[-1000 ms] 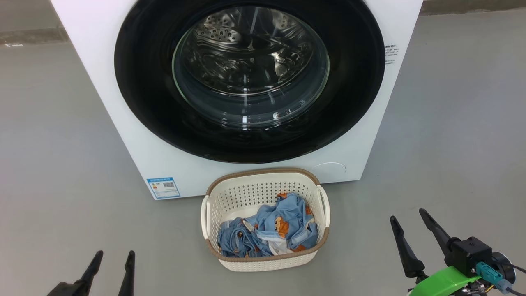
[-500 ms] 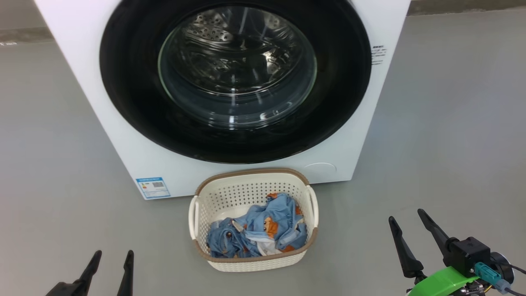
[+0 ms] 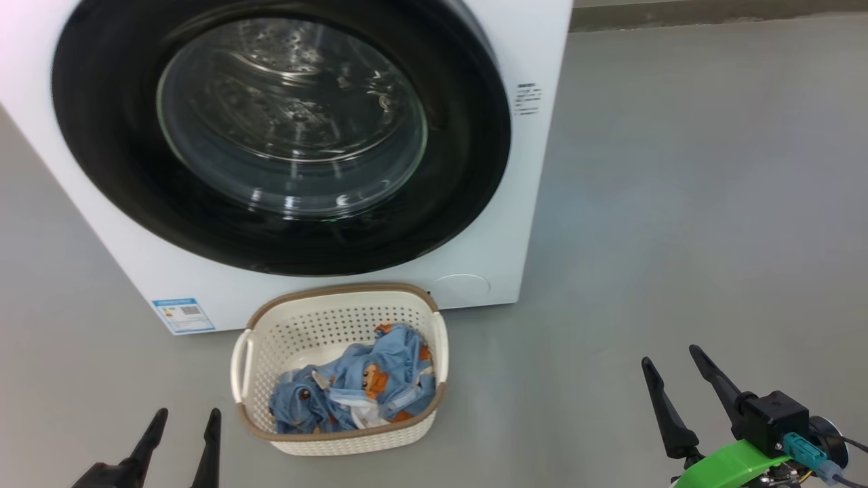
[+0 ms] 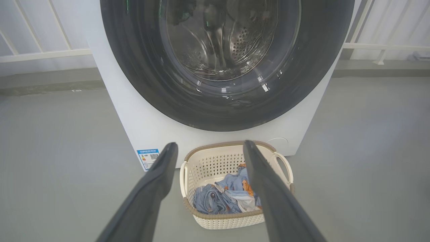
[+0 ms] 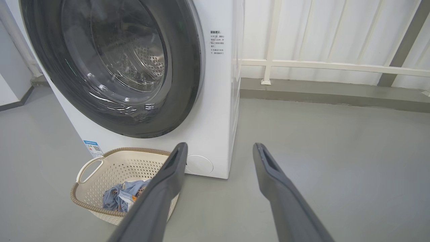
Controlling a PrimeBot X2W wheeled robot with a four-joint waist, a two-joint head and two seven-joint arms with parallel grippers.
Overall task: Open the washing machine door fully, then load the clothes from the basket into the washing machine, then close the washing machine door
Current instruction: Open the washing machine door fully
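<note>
One basket [image 3: 306, 331] holds perhaps two clothes [image 3: 380, 381]; one washing machine door [image 3: 285, 132], closed.

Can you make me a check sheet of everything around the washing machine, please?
Surface: smooth grey floor.
Job's things: big white front-loading washing machine; its round glossy black door with the glass window is shut; small cream perforated plastic basket stands on the floor before it, holding light blue bear-print clothes.
Clutter: nothing seen.
Grippers: left gripper and right gripper both open, long dark fingers holding nothing, touching nothing.
Cables: teal plug with thin dark cable at the right wrist.
Surroundings: white railing and white wall behind; blue label sticker low on the machine.
</note>
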